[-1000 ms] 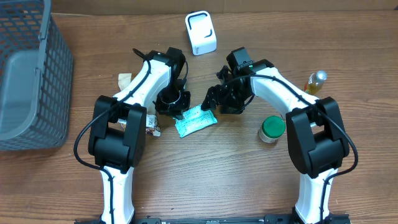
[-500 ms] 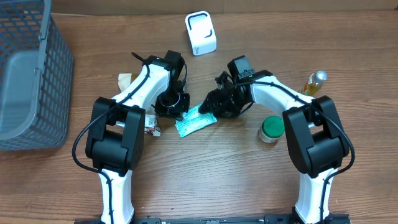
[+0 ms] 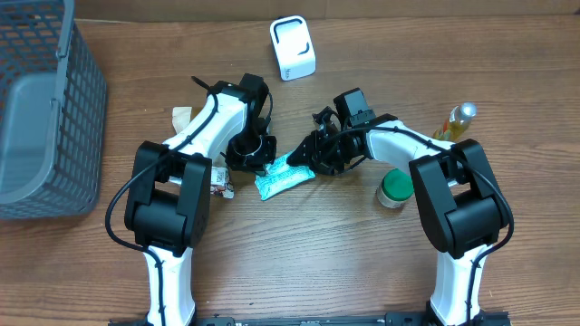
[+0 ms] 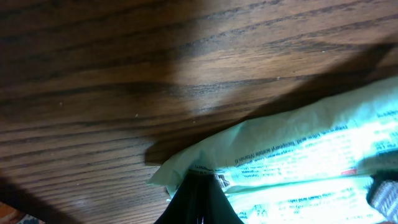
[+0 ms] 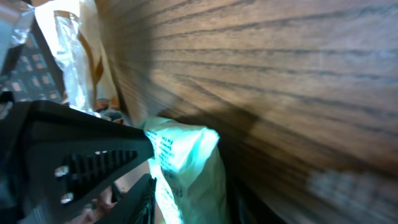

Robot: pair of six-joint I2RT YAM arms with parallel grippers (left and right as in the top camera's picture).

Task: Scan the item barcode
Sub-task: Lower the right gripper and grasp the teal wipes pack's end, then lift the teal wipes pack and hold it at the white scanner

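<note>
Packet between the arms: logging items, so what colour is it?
The packet is pale mint green with dark print, clearest in the left wrist view.

Wooden table [image 3: 317,249] bears basket [image 3: 83,127], packet [image 3: 283,177], jar [image 3: 396,186], possibly a scanner [image 3: 293,48].

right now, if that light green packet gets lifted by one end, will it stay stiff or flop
Probably floppy: the light green packet looks like thin film, and its end is wrinkled and bulging in the right wrist view. It is likely light for its size, since it looks slim from overhead. The shiny wrap may be somewhat slippery.
</note>
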